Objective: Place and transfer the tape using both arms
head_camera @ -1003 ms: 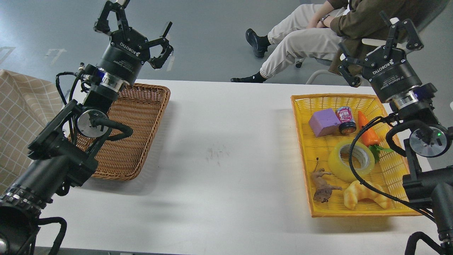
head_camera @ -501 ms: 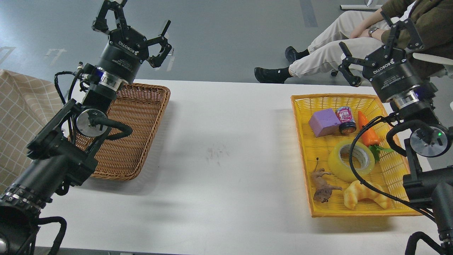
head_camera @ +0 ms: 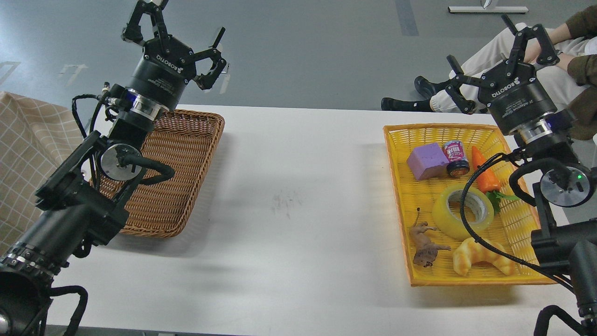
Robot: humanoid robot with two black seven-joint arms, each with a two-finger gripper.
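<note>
The wide roll of translucent yellow packing tape with a grey-white core [head_camera: 463, 211] lies flat in the yellow woven plastic basket [head_camera: 401, 186] at the right side of the white worktop [head_camera: 298, 196], in the nearer half of that basket, with its opening facing up. A black cable from the right arm crosses in front of the roll. Just near of the tape sits a yellow-brown croissant toy [head_camera: 480, 262]; to its near left lies a small brown animal figure [head_camera: 423, 245], close to the roll's edge. Far of the tape, an orange carrot toy with green leaves [head_camera: 485, 176] lies just beside the roll, and further on are a small dark-lidded can with a pink label [head_camera: 456, 157] and a lilac block [head_camera: 426, 161], the can touching the block. The right claw [head_camera: 496, 58] is raised over the far right corner of the yellow basket, fingers spread wide and gripping nothing, well apart from the tape. The left claw [head_camera: 179, 39] is raised above the far end of the brown wicker basket [head_camera: 186, 186] at the left side of the worktop, likewise spread and empty. The left arm covers part of that basket's left side. A beige checked cloth [head_camera: 28, 154] lies at the far left edge. A seated person's legs [head_camera: 466, 74] show beyond the worktop at the far right.
</note>
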